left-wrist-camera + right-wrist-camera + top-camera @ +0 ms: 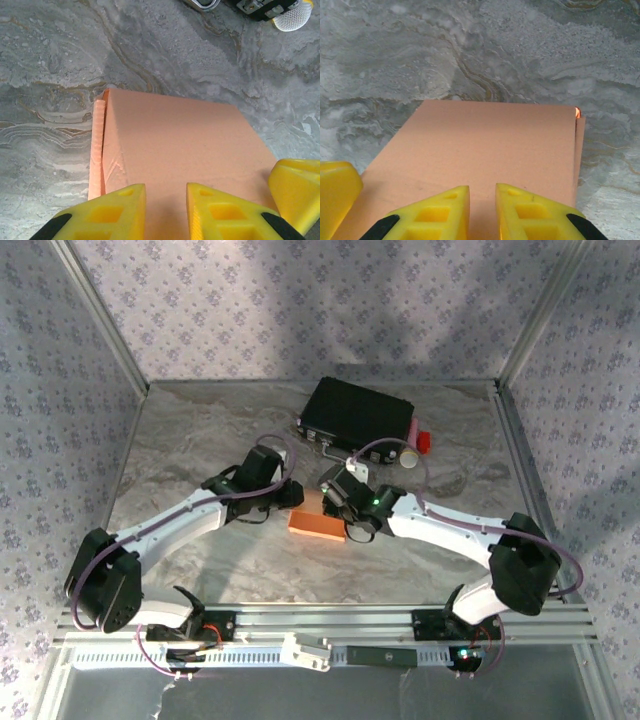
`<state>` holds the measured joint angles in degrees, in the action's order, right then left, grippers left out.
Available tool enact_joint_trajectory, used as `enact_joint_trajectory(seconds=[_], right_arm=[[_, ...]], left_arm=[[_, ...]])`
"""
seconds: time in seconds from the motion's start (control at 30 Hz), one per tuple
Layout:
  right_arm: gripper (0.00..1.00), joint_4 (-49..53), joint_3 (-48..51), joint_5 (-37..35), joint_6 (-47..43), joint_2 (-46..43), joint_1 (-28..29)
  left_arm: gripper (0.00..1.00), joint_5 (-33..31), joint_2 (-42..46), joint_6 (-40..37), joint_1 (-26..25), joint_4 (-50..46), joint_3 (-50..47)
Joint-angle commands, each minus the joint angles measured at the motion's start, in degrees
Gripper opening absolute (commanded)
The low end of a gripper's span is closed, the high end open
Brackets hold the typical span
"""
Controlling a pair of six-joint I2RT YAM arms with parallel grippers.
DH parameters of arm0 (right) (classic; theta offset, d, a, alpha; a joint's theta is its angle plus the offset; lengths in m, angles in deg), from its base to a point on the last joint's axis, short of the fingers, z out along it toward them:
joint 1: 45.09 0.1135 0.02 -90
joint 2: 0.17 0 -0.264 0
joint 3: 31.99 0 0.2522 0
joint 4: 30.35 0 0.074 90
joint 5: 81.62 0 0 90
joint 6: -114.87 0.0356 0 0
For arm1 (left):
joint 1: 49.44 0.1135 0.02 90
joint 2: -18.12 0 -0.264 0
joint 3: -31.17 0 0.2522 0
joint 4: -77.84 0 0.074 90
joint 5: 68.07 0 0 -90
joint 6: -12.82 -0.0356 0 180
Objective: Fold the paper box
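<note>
Finding the paper box (318,525) lying at the middle of the bench (190,440), nearer than the black hard case (355,410) and apart from it, already looking like a shallow open tray with its lid still raised rather than a flat sheet.

Seeing the left gripper (290,498) sitting at the box's left end, its yellow fingers (125,212) standing close together over the broad top panel, with a narrow slot between them and pink card showing through it. Not managing to tell whether pinching an edge or merely lying on the panel. Noticing in the left wrist view a side flap (97,150) standing slightly proud of the top.

Seeing the right gripper (348,520) sitting at the box's right end, its fingers (535,212) likewise nearly together over the panel, and leaving the same doubt about any grip. Noticing in the right wrist view a thin seam gaping at one corner.

Judging this as the closing stage, with the walls up and the lid still to be folded down. Calling next for folding the lid down and tucking the loose flap flush, pressing evenly and avoiding sliding or crushing the thin card.
</note>
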<state>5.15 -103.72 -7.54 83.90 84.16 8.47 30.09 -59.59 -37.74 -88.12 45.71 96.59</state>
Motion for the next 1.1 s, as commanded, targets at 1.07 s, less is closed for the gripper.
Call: enact_joint_trajectory(seconds=[1.07], right_arm=[[0.22, -4.46, 7.56, 0.38, -1.28, 4.12, 1.2]], left_arm=[[0.26, -1.04, -4.96, 4.51, -4.22, 13.87, -12.06]])
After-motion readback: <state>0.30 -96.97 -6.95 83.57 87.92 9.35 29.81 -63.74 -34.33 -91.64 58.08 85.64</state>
